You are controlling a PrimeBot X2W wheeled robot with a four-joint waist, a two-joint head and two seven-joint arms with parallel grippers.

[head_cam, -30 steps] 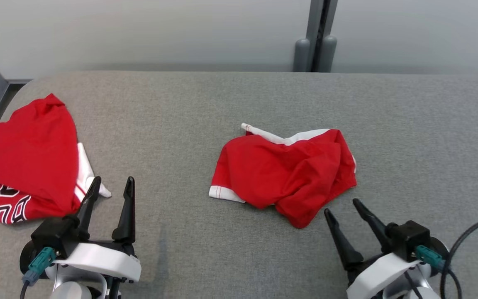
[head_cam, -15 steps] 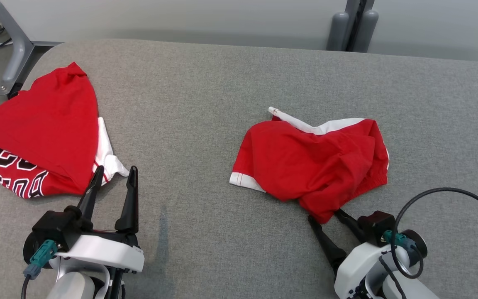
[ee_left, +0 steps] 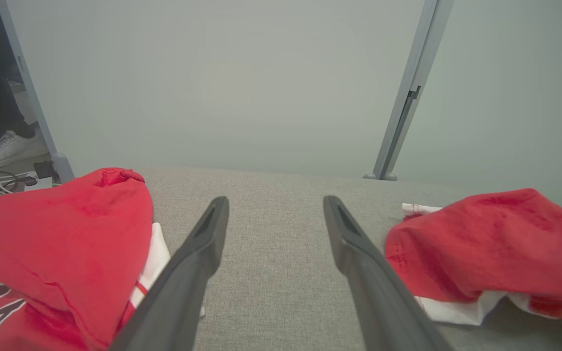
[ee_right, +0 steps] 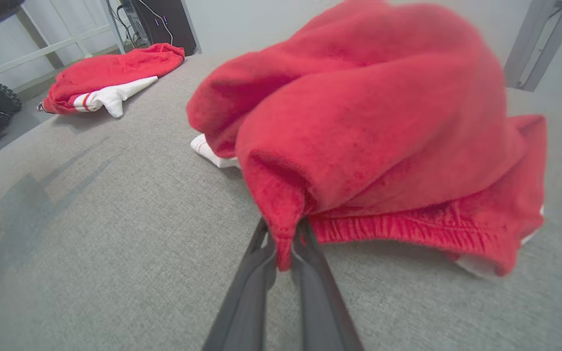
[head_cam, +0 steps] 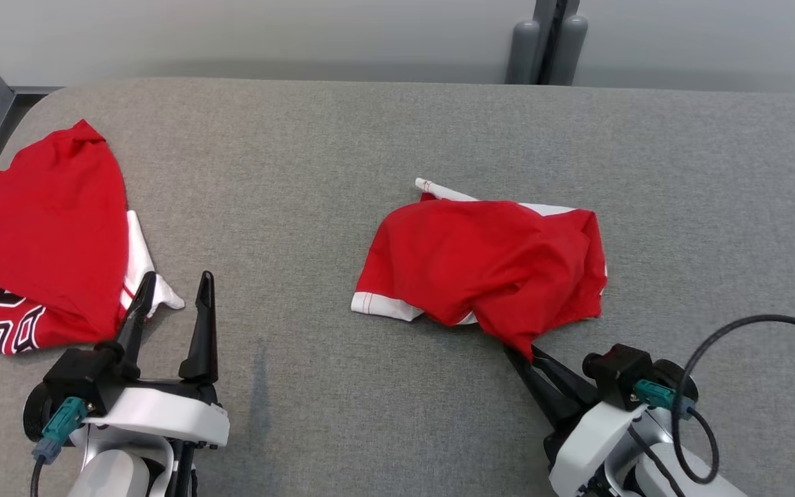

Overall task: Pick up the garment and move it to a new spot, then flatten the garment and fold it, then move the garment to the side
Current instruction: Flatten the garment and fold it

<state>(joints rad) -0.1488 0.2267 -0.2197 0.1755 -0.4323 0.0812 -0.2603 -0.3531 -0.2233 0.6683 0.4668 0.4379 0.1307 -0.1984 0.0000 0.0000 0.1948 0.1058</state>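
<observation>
The garment (head_cam: 487, 266) is a crumpled pair of red shorts with white trim, lying mid-table; it also appears close up in the right wrist view (ee_right: 369, 126) and at the right of the left wrist view (ee_left: 486, 248). My right gripper (head_cam: 523, 354) is shut on the garment's near red corner, and the cloth is pinched between the two fingers (ee_right: 281, 239). At the lower left my left gripper (head_cam: 173, 290) stands open over bare table, nothing between its fingers (ee_left: 276, 214).
A second red garment (head_cam: 38, 235) with white trim and black lettering lies at the table's left edge, just beyond my left fingertips. The grey padded table (head_cam: 342, 152) has a rounded far-left corner. A grey post (head_cam: 546, 41) stands behind the far edge.
My right gripper moved left and down to the garment's near corner and shut on it; the cloth is now pulled toward it. The left arm kept still. The head camera shifted between frames.
</observation>
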